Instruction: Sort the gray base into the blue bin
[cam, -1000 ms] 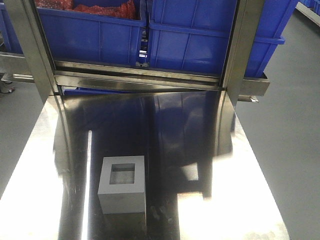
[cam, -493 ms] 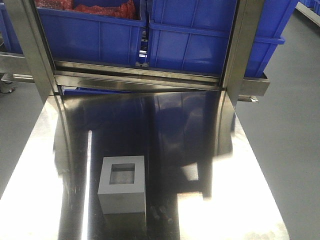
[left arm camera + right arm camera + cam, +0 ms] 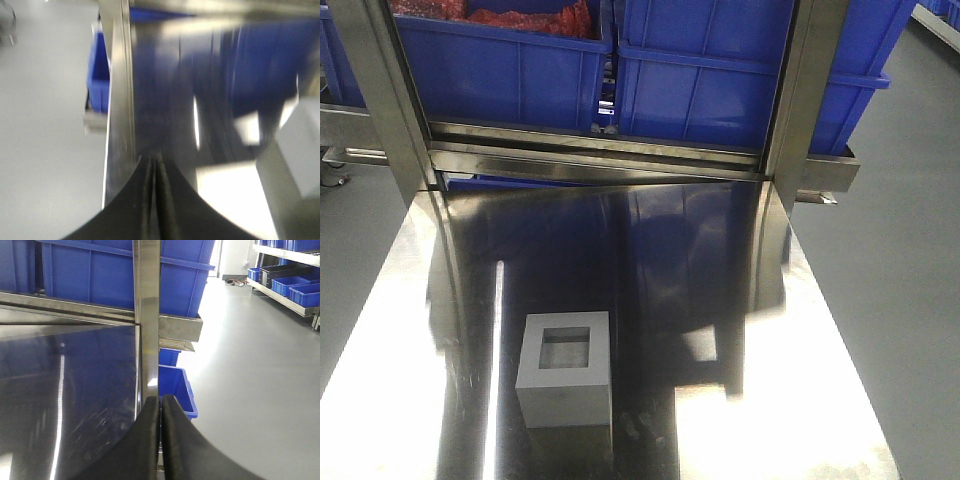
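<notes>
The gray base (image 3: 566,368) sat recess-up on the shiny surface (image 3: 800,400), well apart from the blue bin (image 3: 720,80). The left claw (image 3: 154,162) and right claw (image 3: 160,402) were both clenched, holding nothing.

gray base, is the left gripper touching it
Apart. The left wrist view shows the left gripper, jaws shut, with table surface between it and the base; the front view shows the base standing alone.

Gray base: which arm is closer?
Left. The left end effector has the gray base close on its right; the right end effector is by the table edge, base unseen.
</notes>
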Controlling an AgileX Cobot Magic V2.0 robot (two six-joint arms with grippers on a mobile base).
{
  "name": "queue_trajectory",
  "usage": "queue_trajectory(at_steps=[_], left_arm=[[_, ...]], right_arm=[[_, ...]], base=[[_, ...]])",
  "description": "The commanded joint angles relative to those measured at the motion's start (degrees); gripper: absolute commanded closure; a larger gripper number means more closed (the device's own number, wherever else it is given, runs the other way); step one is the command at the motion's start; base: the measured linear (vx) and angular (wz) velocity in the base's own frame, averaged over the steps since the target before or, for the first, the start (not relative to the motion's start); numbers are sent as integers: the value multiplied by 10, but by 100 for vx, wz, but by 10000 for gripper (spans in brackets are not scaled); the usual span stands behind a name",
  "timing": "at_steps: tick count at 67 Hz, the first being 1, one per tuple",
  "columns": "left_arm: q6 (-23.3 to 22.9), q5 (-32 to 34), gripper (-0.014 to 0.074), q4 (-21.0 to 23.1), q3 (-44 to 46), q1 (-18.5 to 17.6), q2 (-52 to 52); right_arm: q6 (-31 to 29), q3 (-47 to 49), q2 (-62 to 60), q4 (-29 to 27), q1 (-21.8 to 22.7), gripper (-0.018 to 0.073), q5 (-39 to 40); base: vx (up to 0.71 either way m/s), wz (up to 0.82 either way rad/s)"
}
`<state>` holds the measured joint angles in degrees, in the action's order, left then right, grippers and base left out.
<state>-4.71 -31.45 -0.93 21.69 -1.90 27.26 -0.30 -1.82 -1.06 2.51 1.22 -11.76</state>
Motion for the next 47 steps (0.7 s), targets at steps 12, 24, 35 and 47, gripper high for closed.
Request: queue_trajectory(at_steps=[12, 24, 35, 47], left_arm=[[-8, 52, 603, 9, 19, -1, 26], [-8, 56, 571, 9, 19, -1, 26], [-7, 59, 463, 9, 19, -1, 26], [-5, 61, 288, 9, 19, -1, 26]], right_arm=[[-4, -3, -5, 5, 4, 564, 46], [-4, -3, -5, 5, 4, 564, 46], [-4, -3, -5, 5, 4, 564, 46], [-4, -3, -5, 5, -6, 564, 46]], base=[[0, 0], [0, 0], [0, 0], [0, 0]])
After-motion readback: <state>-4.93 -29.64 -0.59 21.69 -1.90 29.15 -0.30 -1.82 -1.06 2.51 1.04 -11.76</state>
